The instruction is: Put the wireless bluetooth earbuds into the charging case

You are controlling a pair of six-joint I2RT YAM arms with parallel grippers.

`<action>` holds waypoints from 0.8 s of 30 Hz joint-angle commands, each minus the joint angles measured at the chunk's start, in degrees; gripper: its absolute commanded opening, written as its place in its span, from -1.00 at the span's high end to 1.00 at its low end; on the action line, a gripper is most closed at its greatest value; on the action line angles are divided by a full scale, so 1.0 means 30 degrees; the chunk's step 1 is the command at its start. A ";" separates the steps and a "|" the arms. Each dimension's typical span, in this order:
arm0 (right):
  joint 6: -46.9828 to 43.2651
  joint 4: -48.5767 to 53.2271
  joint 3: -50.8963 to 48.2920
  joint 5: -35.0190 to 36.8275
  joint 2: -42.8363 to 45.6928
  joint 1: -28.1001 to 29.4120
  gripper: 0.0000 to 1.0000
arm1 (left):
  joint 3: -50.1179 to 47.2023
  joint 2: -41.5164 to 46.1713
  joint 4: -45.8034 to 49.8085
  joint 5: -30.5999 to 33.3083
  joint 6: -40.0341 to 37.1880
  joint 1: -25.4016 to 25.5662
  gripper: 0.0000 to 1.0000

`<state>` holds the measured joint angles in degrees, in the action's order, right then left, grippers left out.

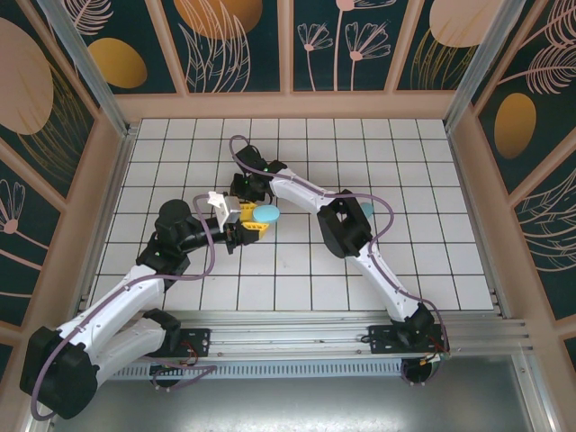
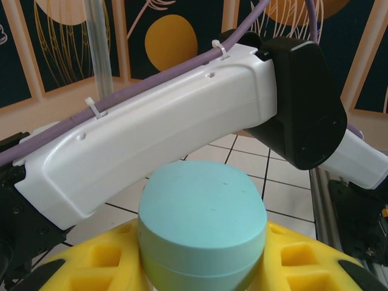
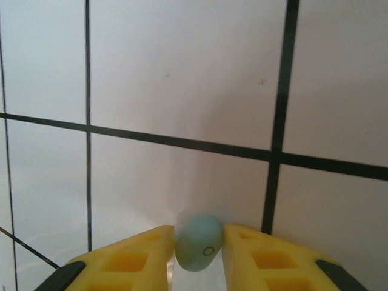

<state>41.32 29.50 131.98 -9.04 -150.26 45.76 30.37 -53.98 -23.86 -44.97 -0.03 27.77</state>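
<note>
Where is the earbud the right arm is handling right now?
In the right wrist view, the earbud sits low and centre, pinched between the right gripper's yellow fingers, close over the white tiles near a grout crossing.

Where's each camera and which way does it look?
Top external: above and behind, looking down at the tiled table; left arm and right arm show.
Left wrist: looks along the left gripper holding the charging case; the right arm crosses behind.
Right wrist: looks down past the right gripper pinching an earbud.
Shared: charging case, in top and left wrist.
</note>
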 commanded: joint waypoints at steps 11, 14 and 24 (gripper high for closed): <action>-0.0049 -0.0793 0.0276 -0.0220 -0.0939 -0.0079 0.61 | -0.0421 0.0763 0.0262 0.0114 -0.0588 0.0145 1.00; -0.0399 -0.0673 -0.0973 0.0050 0.0324 -0.0207 0.66 | -0.0403 0.0865 0.0335 0.0146 -0.0588 0.0144 1.00; -0.1393 -0.2943 -1.0456 0.0870 0.8023 -0.1352 0.76 | -0.0339 0.1029 0.0167 0.0210 -0.0481 0.0148 1.00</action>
<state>39.09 22.24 106.45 -8.58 -134.80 43.42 29.26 -51.66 -22.70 -44.42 -0.86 27.77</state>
